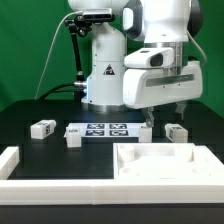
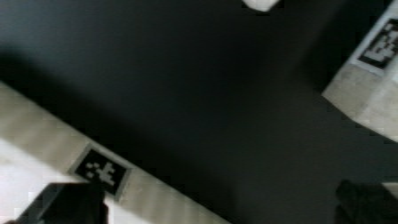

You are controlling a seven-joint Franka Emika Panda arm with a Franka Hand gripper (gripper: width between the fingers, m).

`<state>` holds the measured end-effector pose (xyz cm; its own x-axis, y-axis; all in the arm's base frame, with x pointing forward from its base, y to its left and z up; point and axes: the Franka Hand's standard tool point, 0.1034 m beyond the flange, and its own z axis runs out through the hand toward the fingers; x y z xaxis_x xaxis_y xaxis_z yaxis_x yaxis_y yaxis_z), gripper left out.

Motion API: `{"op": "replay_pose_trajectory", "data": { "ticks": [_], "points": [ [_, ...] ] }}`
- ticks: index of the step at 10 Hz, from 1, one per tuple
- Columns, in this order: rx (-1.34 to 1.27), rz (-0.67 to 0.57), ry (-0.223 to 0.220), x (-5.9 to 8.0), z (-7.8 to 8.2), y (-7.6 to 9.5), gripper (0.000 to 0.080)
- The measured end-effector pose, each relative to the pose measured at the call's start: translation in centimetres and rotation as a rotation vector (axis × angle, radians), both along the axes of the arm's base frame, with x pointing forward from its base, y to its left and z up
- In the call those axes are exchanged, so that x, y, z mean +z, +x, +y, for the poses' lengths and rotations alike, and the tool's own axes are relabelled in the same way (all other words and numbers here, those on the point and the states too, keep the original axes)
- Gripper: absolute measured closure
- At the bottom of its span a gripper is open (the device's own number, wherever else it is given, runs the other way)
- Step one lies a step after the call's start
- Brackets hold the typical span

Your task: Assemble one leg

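Observation:
Four small white legs with tags lie on the black table in the exterior view: one at the left (image 1: 42, 128), one beside the marker board (image 1: 72, 137), one at the board's right end, and one at the right (image 1: 177, 133). My gripper (image 1: 163, 115) hangs above the table between the marker board's right end and the right leg. It is open and empty. In the wrist view the gripper (image 2: 214, 205) shows dark table and part of a white tagged edge between its fingers (image 2: 63, 205). A white tagged piece (image 2: 365, 70) lies to one side; I cannot tell which part it is.
The marker board (image 1: 100, 129) lies in the middle. A large white tray (image 1: 190, 152) with raised walls stands in front of the gripper. A long white walled piece (image 1: 20, 185) runs along the front. A white tagged edge (image 2: 102, 170) crosses the wrist view.

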<state>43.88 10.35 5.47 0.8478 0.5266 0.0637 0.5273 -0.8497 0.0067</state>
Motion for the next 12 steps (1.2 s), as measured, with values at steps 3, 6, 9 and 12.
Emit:
{"op": "replay_pose_trajectory", "data": {
  "ticks": [3, 6, 9, 12],
  "points": [
    [-0.285, 0.017, 0.032, 0.0, 2.0, -0.6, 0.0150],
    [-0.472, 0.030, 0.053, -0.1, 2.2, -0.6, 0.0150],
    [-0.443, 0.024, 0.059, -0.7, 3.2, -1.8, 0.0150],
    [-0.415, 0.272, -0.052, -0.5, 4.0, -2.9, 0.0150]
  ]
}}
